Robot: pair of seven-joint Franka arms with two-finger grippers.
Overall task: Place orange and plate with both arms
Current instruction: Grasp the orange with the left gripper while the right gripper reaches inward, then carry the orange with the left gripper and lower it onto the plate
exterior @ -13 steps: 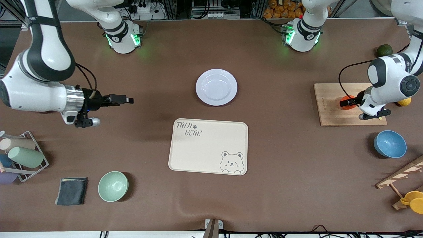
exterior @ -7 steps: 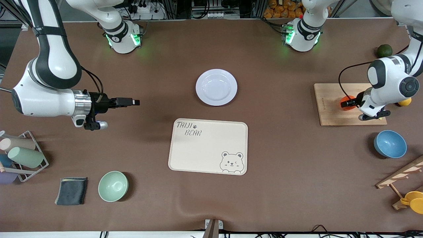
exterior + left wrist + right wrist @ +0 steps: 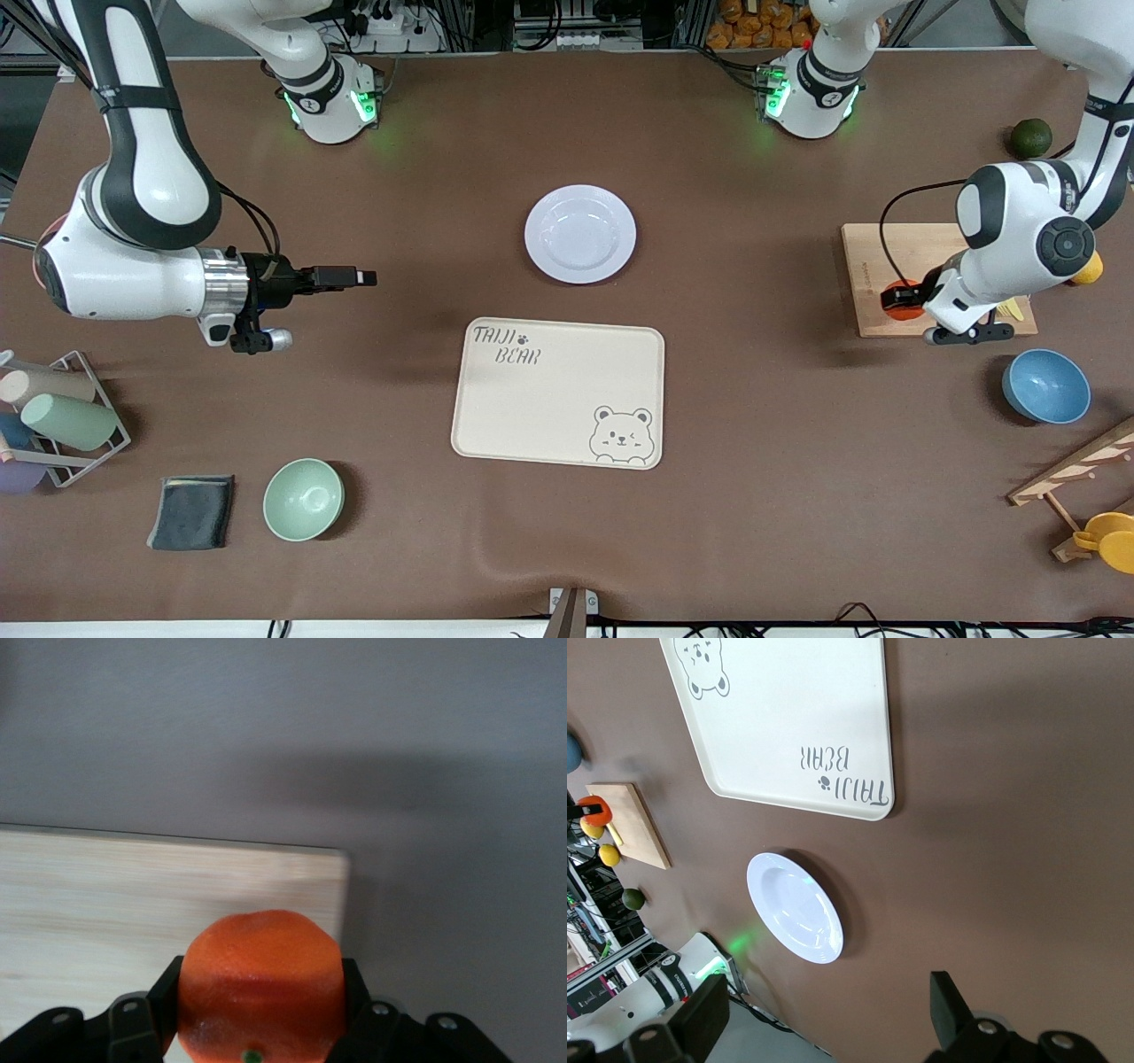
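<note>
The orange [image 3: 897, 299] is held up in my left gripper [image 3: 904, 299], over the corner of the wooden board [image 3: 873, 257] that points toward the tray. In the left wrist view the black fingers [image 3: 168, 992] press both sides of the orange [image 3: 261, 979], with the board's edge [image 3: 133, 904] beneath. The pale lavender plate [image 3: 580, 234] lies on the table between the arm bases and the tray, and it shows in the right wrist view [image 3: 795, 920]. My right gripper [image 3: 350, 277] is open and empty, over bare table toward the right arm's end, apart from the plate.
A cream bear tray [image 3: 558, 392] lies mid-table, nearer the camera than the plate. A blue bowl [image 3: 1045, 385], a lemon [image 3: 1090, 266] and a dark green fruit [image 3: 1031, 136] are by the board. A mint bowl [image 3: 303, 499], grey cloth [image 3: 192, 511] and cup rack [image 3: 62, 416] sit at the right arm's end.
My left gripper has just closed on the orange and lifted it a little near the board's tray-side corner. My right gripper has edged a little toward the plate, then held still.
</note>
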